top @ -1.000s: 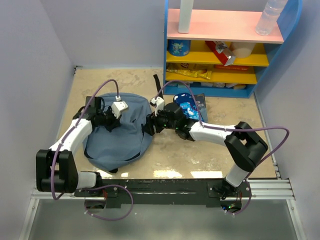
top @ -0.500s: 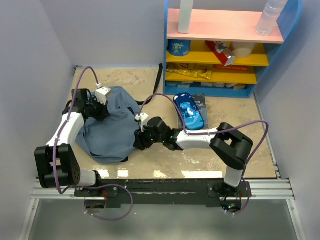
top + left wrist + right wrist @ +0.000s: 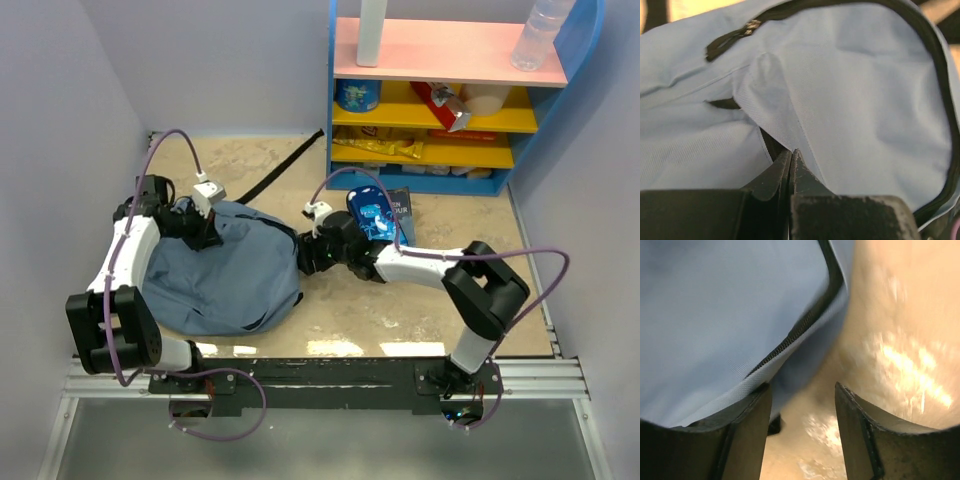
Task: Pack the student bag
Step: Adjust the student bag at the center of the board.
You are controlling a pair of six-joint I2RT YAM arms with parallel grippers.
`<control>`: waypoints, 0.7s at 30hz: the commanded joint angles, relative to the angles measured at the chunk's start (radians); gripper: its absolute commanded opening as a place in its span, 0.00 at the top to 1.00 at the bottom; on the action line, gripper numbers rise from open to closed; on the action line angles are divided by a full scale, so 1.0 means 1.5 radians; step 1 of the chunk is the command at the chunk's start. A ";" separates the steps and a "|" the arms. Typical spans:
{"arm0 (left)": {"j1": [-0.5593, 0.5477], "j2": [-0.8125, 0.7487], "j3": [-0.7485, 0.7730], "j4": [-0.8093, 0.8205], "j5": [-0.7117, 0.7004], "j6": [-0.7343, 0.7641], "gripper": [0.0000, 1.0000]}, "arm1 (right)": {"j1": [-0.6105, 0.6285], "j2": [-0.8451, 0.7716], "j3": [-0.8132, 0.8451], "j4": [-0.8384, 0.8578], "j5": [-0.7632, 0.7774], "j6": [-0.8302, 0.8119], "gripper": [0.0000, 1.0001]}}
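Barely started on packing, to judge from here. On the left half of the table [image 3: 400, 310], nearer the left edge than the middle, a slumped bag [image 3: 225, 275], with one black strap [image 3: 285, 160] trailing off toward the far edge. Looks flat rather than filled; contents, if any, hidden. In the left wrist view, a black zipper [image 3: 735, 37] along the upper seam, seemingly drawn closed there, though no telling for the whole run. Pinching a raised fold of the bag's cloth at its far-left side with the left gripper [image 3: 791, 154], jaws pressed tight together on the fabric. At the bag's right rim, the right gripper [image 3: 801, 387], jaws spread apart with bare table showing between them, the zippered edge lying just over one finger [image 3: 747, 420] but not clamped. Not yet in the bag: a blue pencil case [image 3: 370, 215] resting on a dark book [image 3: 402, 205], both past the middle of the table, just in front of the shelf [image 3: 450, 55] in the far-right corner. Left to do, most likely: getting the mouth open and held that way, bringing the pencil case and the book over, sliding them in, zipping up. None of that done as far as can be seen.
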State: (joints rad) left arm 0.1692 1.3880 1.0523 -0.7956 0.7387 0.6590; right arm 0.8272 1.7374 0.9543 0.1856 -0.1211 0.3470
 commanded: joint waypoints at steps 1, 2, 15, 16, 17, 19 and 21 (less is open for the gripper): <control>-0.013 0.023 0.012 -0.136 0.102 0.194 1.00 | 0.006 -0.073 0.109 0.006 0.014 -0.057 0.41; -0.015 0.026 0.005 -0.154 0.096 0.230 1.00 | 0.004 -0.067 0.126 -0.008 0.024 -0.080 0.40; -0.040 0.023 0.007 -0.347 0.066 0.485 1.00 | -0.011 0.106 0.260 -0.036 -0.065 -0.152 0.41; -0.040 0.017 0.008 -0.346 0.064 0.488 1.00 | -0.008 0.104 0.238 -0.026 -0.070 -0.151 0.42; -0.040 0.003 0.008 -0.346 0.061 0.499 1.00 | -0.004 0.096 0.224 -0.014 -0.077 -0.148 0.42; -0.041 -0.005 0.010 -0.346 0.062 0.509 1.00 | 0.000 0.086 0.185 0.016 -0.080 -0.146 0.42; -0.041 -0.005 0.018 -0.346 0.070 0.511 1.00 | 0.003 0.085 0.173 0.028 -0.095 -0.143 0.43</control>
State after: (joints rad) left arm 0.1108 1.4242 1.0351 -1.2388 0.8055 1.3392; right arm 0.8173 1.9221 1.2411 0.1463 -0.1951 0.1482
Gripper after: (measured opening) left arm 0.014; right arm 0.578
